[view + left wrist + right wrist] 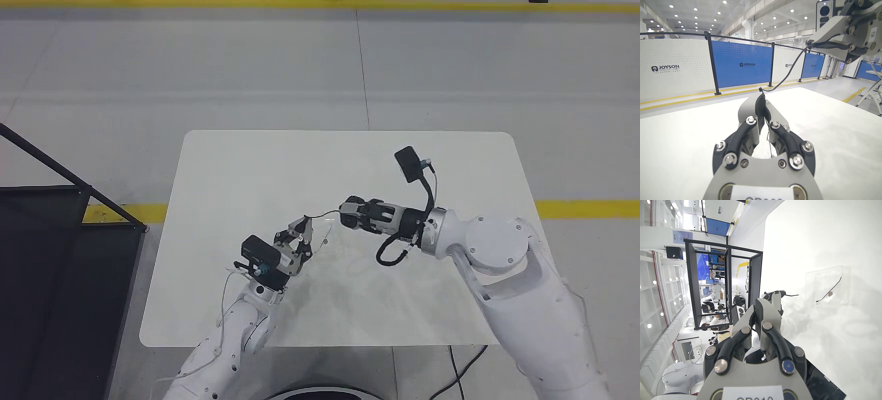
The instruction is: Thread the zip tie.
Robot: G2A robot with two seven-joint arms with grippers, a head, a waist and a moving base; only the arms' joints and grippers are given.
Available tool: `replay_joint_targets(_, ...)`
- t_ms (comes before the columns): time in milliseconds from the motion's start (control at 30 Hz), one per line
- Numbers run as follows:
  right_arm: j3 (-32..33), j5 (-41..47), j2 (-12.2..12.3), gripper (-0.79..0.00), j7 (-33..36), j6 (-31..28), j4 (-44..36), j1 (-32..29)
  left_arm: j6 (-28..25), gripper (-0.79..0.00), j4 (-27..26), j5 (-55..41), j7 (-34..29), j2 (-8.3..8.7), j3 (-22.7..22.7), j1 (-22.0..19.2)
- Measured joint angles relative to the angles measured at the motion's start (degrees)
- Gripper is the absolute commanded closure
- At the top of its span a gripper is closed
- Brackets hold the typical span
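Judging by its thin sagging arc, the zip tie (pixel 789 74) looks light and springy, so I would pinch it near the ends. It hangs above the table (pixel 696 132), with the left gripper (pixel 762 97) clamped on its head and the right gripper (pixel 809 44) clamped on the other end. I count one held tie, two grippers, and one more black strip (pixel 830 290) at a clear box (pixel 810 279).

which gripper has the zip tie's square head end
The left gripper: the small square head of the zip tie sticks out just past its shut fingertips. The right gripper pinches the plain strap end instead.
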Motion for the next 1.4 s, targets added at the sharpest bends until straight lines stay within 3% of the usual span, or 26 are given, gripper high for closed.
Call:
replay_joint_targets(567, -0.3, 1.8, -0.1, 0.000, -0.6, -1.0, 0.7, 0.0, -1.0, 0.000, 0.4, 1.3, 0.1, -0.14, -0.3, 0.1)
replay_joint_targets(1400, -5.5, -7.8, 0.1, 0.000, 2.4, 6.9, 0.7, 3.8, 0.5, 0.000, 0.2, 0.4, 1.1, -0.78, -0.7, 0.4)
